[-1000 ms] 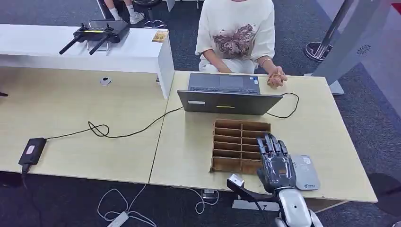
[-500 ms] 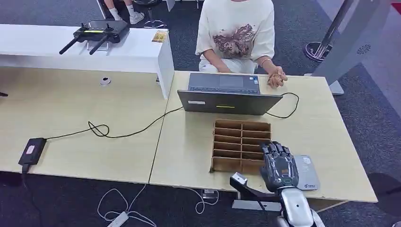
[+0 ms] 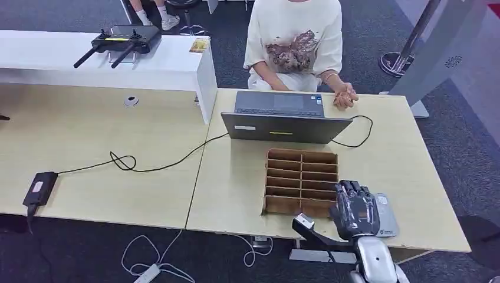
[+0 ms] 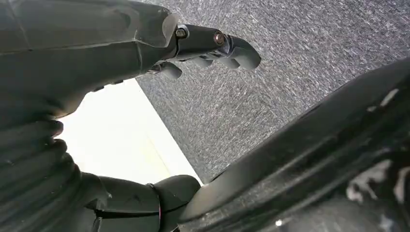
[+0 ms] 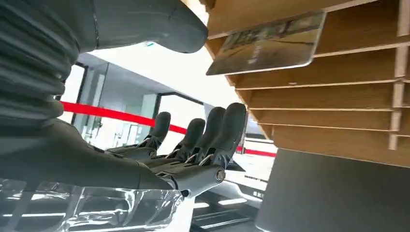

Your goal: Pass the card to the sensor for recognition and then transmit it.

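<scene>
A card point(image 5: 268, 43) with a printed picture sticks out of one slot of the wooden slotted rack point(image 5: 338, 101). My right hand point(image 5: 193, 145) lies beside the rack with fingers half curled and its thumb point(image 5: 159, 24) close to the card, holding nothing. In the head view my right hand point(image 3: 354, 209) hovers over the rack's point(image 3: 295, 177) near right corner and partly covers the grey sensor pad point(image 3: 386, 217). My left hand point(image 4: 208, 46) hangs below the table edge, fingers apart and empty.
A grey laptop point(image 3: 283, 121) stands behind the rack, with a seated person's hand point(image 3: 344, 96) resting beside it. A black cable point(image 3: 153, 165) runs left to a power brick point(image 3: 39, 187). A controller point(image 3: 118, 41) lies on the white bench.
My right hand has drawn back toward the near table edge and shifted right, from over the rack's slots to over the sensor pad's edge.
</scene>
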Controlling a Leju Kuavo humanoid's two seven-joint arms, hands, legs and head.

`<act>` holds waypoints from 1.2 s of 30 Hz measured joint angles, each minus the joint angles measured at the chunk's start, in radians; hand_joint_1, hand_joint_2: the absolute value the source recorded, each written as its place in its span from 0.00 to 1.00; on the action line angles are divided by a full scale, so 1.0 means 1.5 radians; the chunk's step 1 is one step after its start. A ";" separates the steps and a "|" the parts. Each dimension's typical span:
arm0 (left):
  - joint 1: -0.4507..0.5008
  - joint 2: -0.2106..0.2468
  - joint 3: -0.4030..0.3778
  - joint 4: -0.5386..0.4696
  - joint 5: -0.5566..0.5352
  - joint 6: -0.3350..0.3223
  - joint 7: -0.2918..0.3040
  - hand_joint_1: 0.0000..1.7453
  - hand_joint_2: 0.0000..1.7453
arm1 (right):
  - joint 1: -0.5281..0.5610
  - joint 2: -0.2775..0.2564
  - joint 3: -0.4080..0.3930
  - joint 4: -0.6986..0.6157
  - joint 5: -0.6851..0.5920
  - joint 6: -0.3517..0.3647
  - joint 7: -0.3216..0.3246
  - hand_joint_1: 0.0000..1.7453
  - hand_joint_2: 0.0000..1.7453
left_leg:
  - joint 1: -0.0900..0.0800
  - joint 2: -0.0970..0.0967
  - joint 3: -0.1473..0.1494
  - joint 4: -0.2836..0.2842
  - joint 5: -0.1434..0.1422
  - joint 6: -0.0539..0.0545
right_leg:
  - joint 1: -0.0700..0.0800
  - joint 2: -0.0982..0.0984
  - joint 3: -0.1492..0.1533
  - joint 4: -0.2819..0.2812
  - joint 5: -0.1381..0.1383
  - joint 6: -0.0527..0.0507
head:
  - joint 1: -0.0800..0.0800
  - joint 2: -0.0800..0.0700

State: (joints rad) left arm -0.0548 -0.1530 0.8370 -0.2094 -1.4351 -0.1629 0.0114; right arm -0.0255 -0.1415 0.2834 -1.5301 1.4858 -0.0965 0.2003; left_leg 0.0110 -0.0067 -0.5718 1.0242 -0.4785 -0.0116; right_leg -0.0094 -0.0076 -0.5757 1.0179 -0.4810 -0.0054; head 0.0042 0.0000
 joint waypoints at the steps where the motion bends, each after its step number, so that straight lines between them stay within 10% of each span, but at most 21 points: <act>1: 0.000 0.000 0.000 0.000 0.000 0.000 0.000 0.00 1.00 | 0.001 0.000 -0.001 -0.002 0.000 0.000 -0.001 0.46 1.00 | 0.000 0.000 0.000 0.000 0.000 0.000 | 0.000 0.000 0.000 0.000 0.000 0.000 | 0.000 0.000; 36: 0.000 0.000 -0.014 0.000 -0.004 -0.015 -0.007 0.00 1.00 | -0.019 0.000 0.041 0.026 -0.007 0.006 -0.028 0.46 1.00 | 0.000 0.000 0.000 0.000 0.000 0.000 | 0.000 0.000 0.000 0.000 0.000 0.000 | 0.000 0.000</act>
State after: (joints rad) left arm -0.0542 -0.1526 0.8156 -0.2094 -1.4408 -0.1850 0.0008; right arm -0.0534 -0.1415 0.3449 -1.4904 1.4752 -0.0881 0.1587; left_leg 0.0110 -0.0069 -0.5720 1.0242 -0.4784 -0.0116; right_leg -0.0094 -0.0076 -0.5756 1.0180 -0.4810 -0.0054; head 0.0042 0.0000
